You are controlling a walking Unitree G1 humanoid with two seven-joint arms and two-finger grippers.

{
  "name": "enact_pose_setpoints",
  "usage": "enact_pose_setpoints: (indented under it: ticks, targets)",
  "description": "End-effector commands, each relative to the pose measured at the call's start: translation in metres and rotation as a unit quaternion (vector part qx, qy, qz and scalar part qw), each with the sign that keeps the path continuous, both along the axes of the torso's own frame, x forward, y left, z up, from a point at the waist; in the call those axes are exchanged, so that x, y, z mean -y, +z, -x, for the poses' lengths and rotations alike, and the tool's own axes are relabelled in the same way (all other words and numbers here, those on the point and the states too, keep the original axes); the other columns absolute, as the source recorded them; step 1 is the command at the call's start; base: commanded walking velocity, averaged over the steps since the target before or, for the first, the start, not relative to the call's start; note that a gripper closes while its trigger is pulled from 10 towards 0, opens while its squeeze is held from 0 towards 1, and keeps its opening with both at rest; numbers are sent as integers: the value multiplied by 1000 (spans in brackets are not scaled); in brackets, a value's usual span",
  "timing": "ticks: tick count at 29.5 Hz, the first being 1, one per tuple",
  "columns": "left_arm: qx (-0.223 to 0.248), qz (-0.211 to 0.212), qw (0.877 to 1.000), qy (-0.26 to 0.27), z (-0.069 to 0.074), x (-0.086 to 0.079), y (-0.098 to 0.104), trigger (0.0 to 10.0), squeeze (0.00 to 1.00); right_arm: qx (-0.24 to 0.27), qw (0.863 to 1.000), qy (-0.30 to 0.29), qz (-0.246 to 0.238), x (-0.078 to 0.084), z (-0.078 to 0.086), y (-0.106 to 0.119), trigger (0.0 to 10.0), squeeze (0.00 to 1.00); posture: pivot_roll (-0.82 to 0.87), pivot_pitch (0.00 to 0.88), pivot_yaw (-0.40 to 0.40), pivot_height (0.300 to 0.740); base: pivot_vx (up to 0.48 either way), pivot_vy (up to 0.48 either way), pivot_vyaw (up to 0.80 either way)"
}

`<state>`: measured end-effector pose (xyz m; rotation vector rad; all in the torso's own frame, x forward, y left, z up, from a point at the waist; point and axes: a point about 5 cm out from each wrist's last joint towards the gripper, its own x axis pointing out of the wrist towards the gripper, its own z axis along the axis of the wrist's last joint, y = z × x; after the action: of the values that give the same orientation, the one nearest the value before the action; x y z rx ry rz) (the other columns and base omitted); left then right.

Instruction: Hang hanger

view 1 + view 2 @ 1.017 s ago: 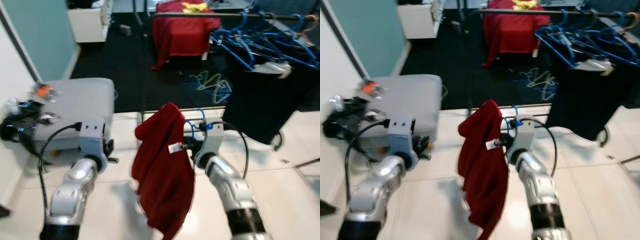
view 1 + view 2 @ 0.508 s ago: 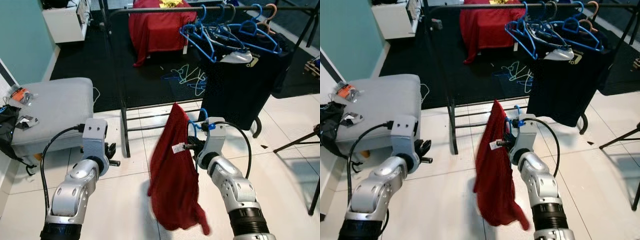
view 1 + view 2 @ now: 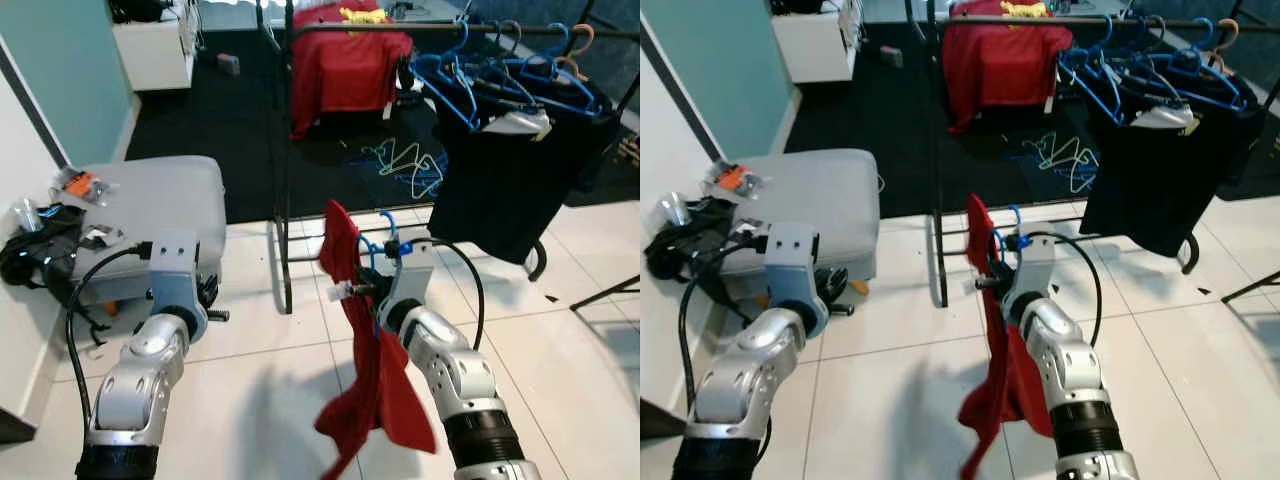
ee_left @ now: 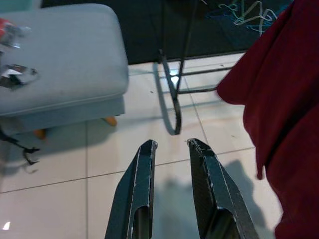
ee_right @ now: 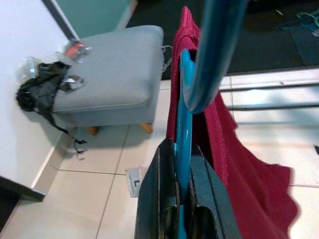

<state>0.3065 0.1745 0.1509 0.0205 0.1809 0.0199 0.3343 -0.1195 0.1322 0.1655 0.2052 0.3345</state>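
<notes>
**Right gripper carrying hanger with garment toward rack**

The right gripper (image 5: 182, 149) is clamping the blue hanger (image 5: 185, 107); its jaws are closed tight on the hanger's stem, with the hook curving up just above the fingers. A red garment (image 3: 372, 350) is draping from the hanger and hanging down in front of the right arm, above the white tile floor (image 3: 270, 400).

The left gripper (image 4: 172, 149) is holding nothing. Its jaws are standing slightly apart (a narrow gap between the two black fingers) over the tile floor, near the grey ottoman (image 3: 150, 205).

Compared with half a second ago, the garment is hanging narrower and more edge-on, with its lower hem swinging out to the robot's right. The whole scene has also shifted sideways, which is camera movement.

The clothes rack (image 3: 288, 150) is standing ahead, on the edge of the dark carpet. Its rail is carrying several blue hangers (image 3: 500, 75) and a black garment (image 3: 515, 170). The rack's near upright post is standing to the left of the held hanger. Loose hangers (image 3: 400, 165) are lying on the carpet under the rack. A black bundle (image 3: 35, 255) is lying beside the ottoman.
</notes>
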Motion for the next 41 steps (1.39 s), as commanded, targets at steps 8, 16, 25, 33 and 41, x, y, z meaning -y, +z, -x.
enact_pose_setpoints:
  ticks: [8, 16, 25, 33, 41]
  targets:
    - [-1, -22, 1000, -3, 1, -1, -4, 10000, 0, 23, 999, 23, 37, 3, 0, 3, 10000, 0, 14, 110, -19, 740, 0, 0, 0]
    - [3, -12, 1000, -7, 0, -1, -3, 10000, 0, 33, 997, 30, 55, 8, 0, 4, 10000, 0, 6, 105, -11, 740, 0, 0, 0]
    - [8, -6, 1000, -5, -1, 0, -2, 10000, 0, 28, 997, 39, 54, 8, 2, 3, 10000, 0, 5, 101, -13, 740, 0, 0, 0]
    - [-5, 1, 1000, 9, 1, -4, -5, 10000, 0, 21, 997, 46, 50, 6, 4, 0, 10000, 0, 8, 96, -14, 740, 0, -264, 0]
    - [-13, 4, 1000, -4, 3, -1, -8, 10000, 0, 22, 997, 52, 51, 6, 4, 0, 10000, 0, 9, 96, -13, 740, 0, 0, 0]
